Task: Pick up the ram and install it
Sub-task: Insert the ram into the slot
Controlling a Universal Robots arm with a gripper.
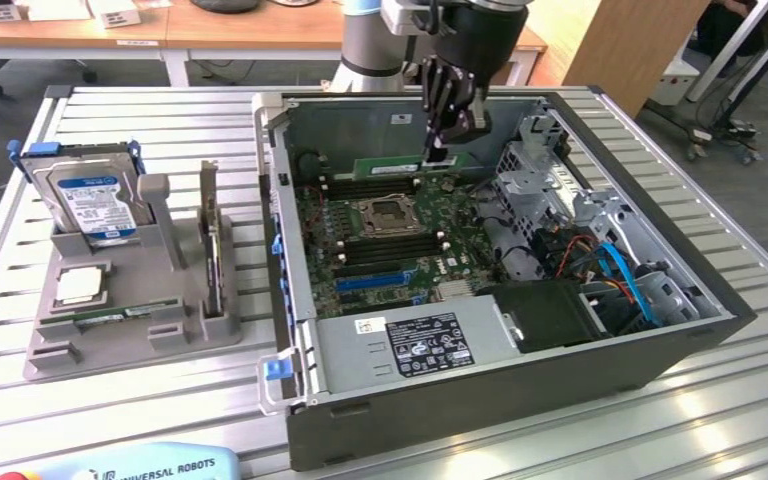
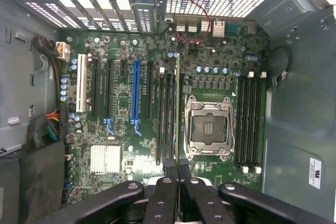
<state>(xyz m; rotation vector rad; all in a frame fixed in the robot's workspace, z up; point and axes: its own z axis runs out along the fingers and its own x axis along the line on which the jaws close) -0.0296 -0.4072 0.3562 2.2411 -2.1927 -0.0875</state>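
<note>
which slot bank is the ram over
The bank between the CPU socket and the blue slot; the held ram runs along it, not the bank beyond the socket.

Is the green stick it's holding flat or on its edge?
On edge: the ram shows as a thin line in the shut gripper.

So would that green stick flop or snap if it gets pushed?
The ram is probably stiff: it sticks out level from the fingers without drooping. It looks very thin edge-on, so likely light, and a sideways push could crack it.

A robotics lab or workshop: slatted aluminium workbench (image 1: pixel 4 310), opened computer case (image 1: pixel 491 405), wooden desks (image 1: pixel 237 28) behind.
</note>
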